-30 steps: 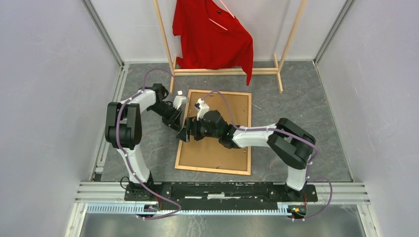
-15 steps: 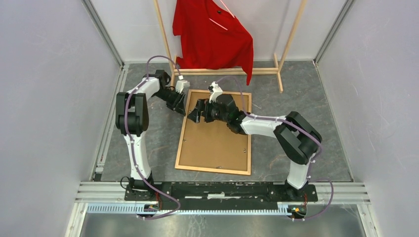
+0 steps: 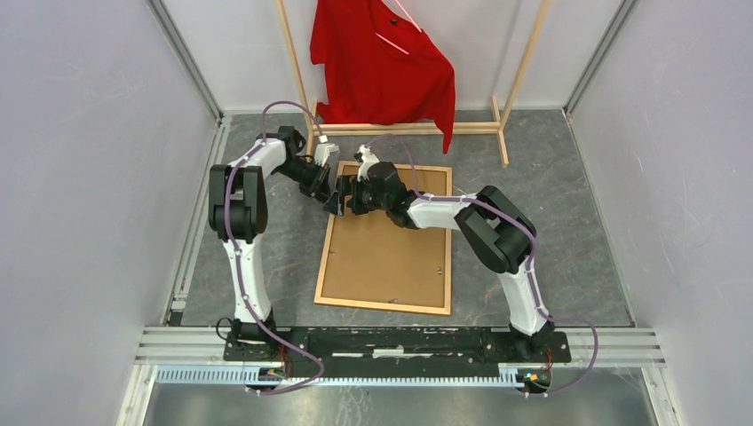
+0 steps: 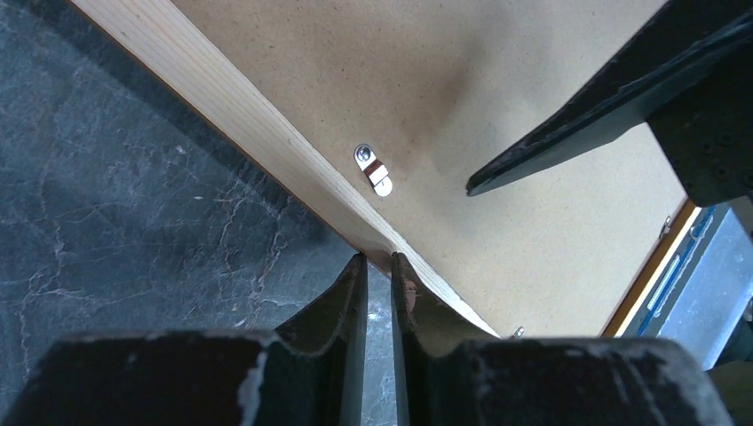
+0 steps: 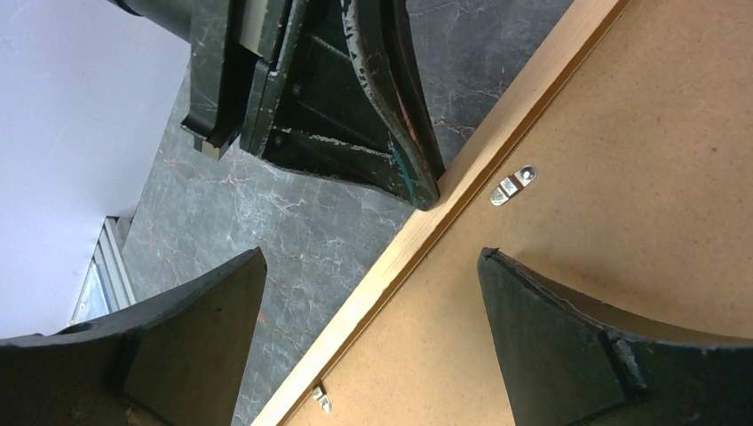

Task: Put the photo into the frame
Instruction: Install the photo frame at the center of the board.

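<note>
Both grippers have slid up the frame's left rail since a second ago, from about halfway along it to a spot near the far left corner, and the right elbow has swung in toward the middle. The frame itself hasn't budged.

Now the left fingers (image 4: 351, 293): pressed almost together, just a thin slit between them, nothing showing in the gap. The left gripper (image 4: 378, 262) has its tips right at the outer edge of the frame (image 4: 222, 98), touching the wooden rail. Just inside that rail sits a small metal clip (image 4: 373, 169) on the brown backing board (image 3: 386, 257).

Over to the right fingers (image 5: 533, 302): spread wide, holding nothing. The right gripper (image 5: 371, 255) straddles that same rail, one finger over the grey table (image 3: 533, 204), the other over the board, and it faces the left gripper nose to nose.

Pulling out, the frame lies flat and back-up on the table between the two arms, board filling it. Beyond its far edge hangs a red shirt (image 3: 382, 62).
</note>
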Controlling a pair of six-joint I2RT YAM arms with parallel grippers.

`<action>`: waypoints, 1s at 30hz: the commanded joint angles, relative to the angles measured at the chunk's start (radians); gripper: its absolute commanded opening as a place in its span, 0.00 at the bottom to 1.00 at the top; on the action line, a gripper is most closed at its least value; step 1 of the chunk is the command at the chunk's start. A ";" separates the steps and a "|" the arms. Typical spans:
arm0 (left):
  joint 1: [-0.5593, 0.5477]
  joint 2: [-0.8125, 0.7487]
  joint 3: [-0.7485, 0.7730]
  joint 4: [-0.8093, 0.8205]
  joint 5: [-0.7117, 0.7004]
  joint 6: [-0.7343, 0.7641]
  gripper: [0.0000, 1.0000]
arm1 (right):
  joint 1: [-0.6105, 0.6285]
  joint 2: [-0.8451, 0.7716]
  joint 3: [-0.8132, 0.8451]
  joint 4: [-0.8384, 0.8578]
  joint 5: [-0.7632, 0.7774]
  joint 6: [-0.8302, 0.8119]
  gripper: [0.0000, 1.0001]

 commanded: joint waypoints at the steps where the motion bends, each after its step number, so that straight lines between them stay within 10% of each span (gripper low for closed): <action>1: -0.002 0.013 -0.028 0.007 0.009 -0.011 0.21 | -0.006 0.042 0.061 0.021 -0.024 -0.010 0.97; 30: 0.008 0.003 -0.085 0.015 -0.015 0.025 0.19 | -0.019 0.147 0.144 0.006 0.003 -0.022 0.97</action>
